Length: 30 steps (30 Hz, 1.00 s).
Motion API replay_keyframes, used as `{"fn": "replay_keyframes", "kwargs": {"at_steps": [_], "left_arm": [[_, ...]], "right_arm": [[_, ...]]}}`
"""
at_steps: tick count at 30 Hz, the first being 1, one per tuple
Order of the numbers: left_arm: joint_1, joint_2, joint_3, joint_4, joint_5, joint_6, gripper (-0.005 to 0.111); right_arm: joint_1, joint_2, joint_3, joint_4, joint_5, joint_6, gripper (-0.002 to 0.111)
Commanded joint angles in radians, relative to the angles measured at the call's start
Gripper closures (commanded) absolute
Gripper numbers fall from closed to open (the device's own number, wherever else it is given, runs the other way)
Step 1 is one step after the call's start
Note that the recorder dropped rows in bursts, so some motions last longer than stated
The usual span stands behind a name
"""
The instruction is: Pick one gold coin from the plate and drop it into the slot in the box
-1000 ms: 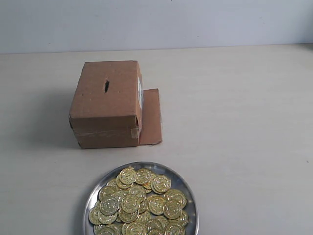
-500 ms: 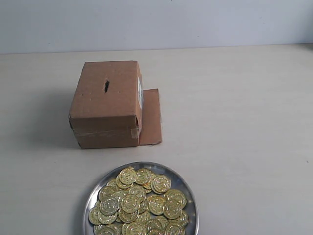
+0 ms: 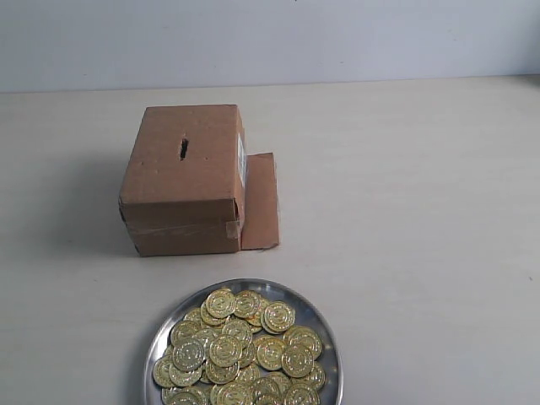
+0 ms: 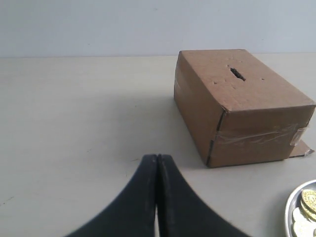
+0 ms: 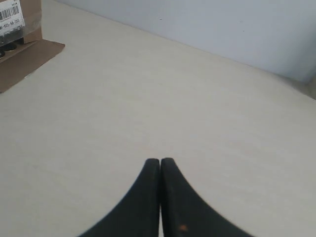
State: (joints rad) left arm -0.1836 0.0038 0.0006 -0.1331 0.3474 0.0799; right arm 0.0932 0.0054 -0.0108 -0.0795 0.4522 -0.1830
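Now the box (image 3: 186,181) stands between the plate (image 3: 278,287) and the bench's (image 3: 405,211) wall-side edge. The left tool (image 4: 157,157) and right tool (image 5: 160,160) are pressed together, empty.

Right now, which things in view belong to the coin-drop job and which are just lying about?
Job: plate, gold coins heaped on it, box, slot in its top, left gripper and right gripper, both shut and empty.
Lying about: flat cardboard flap beside the box, white label on the box's side.

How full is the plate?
Full: coins lie heaped and overlapping across the plate, hiding most of its bottom; little but the rim shows bare.
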Motion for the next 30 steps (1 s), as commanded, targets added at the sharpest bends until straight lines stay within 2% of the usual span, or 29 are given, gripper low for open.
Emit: {"fn": "replay_keyframes", "kwargs": {"at_steps": [1,9,15,21,30], "left_arm": [[-0.006,-0.004,-0.001,-0.002,-0.003,-0.005,0.107],[-0.006,-0.004,-0.001,-0.002,-0.003,-0.005,0.107],[-0.006,-0.004,-0.001,-0.002,-0.003,-0.005,0.107],[-0.006,-0.004,-0.001,-0.002,-0.003,-0.005,0.107],[-0.006,-0.004,-0.001,-0.002,-0.002,-0.005,0.107]], "right_arm": [[-0.006,-0.005,0.004,0.002,-0.015,0.001,0.108],[-0.006,-0.005,0.006,0.002,-0.013,0.001,0.108],[-0.006,-0.005,0.011,0.002,-0.178,0.015,0.108],[-0.006,-0.005,0.011,0.006,-0.181,0.169,0.108],[-0.006,-0.005,0.011,0.006,-0.174,0.189,0.108]]}}
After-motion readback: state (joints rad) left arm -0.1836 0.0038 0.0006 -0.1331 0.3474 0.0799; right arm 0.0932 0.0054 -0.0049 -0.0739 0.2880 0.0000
